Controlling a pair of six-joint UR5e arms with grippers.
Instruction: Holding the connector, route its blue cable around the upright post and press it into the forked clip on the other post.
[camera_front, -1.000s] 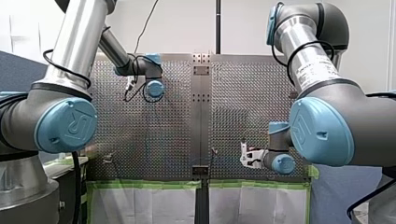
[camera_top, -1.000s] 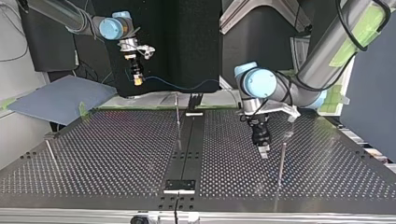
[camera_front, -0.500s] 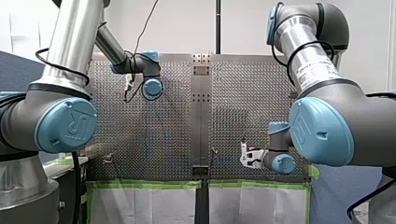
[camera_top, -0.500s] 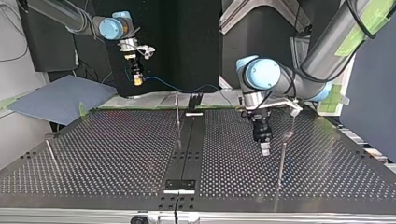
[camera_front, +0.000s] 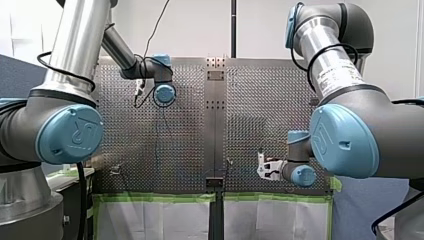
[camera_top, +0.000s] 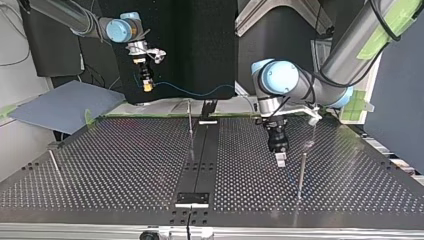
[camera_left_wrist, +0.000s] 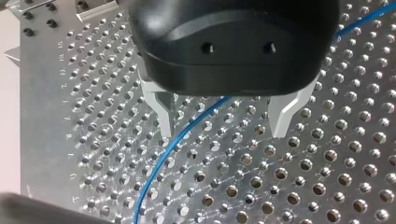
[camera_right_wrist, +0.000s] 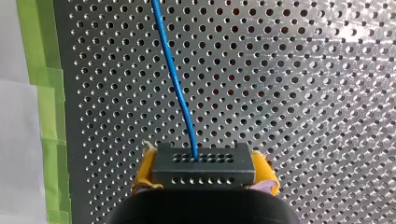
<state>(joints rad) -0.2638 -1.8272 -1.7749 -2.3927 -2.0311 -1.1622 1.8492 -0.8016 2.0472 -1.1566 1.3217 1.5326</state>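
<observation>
My right arm enters at the top view's upper left. Its wrist is bent so that my right pincer (camera_top: 146, 84) hangs pointing down, raised well above the table (camera_top: 125, 165), behind the centre post (camera_top: 190, 125) and to its left in that view. In the right wrist view the pincer's yellow pads (camera_right_wrist: 145, 170) are clamped on the two ends of the black connector (camera_right_wrist: 203, 165), which sits square between them with its perforated face showing. The blue cable (camera_right_wrist: 175, 79) leaves the middle of that face and runs straight ahead of the pincer over the table.

In the top view the cable sags through the air behind the centre post and carries on to the post's right. I cannot tell whether it touches the post.

My left arm comes in from the upper right of the top view, its forearm slanting down. The wrist is turned so that my left pincer (camera_top: 281, 159) points straight down, with its tips close over the table. It is to the right of the centre post and nearer the camera, just beside a second post (camera_top: 301, 172). In the left wrist view its metal fingers (camera_left_wrist: 161, 112) stand wide apart and grip nothing. The cable lies on the table between them, passing just beside one finger and well clear of the other.
</observation>
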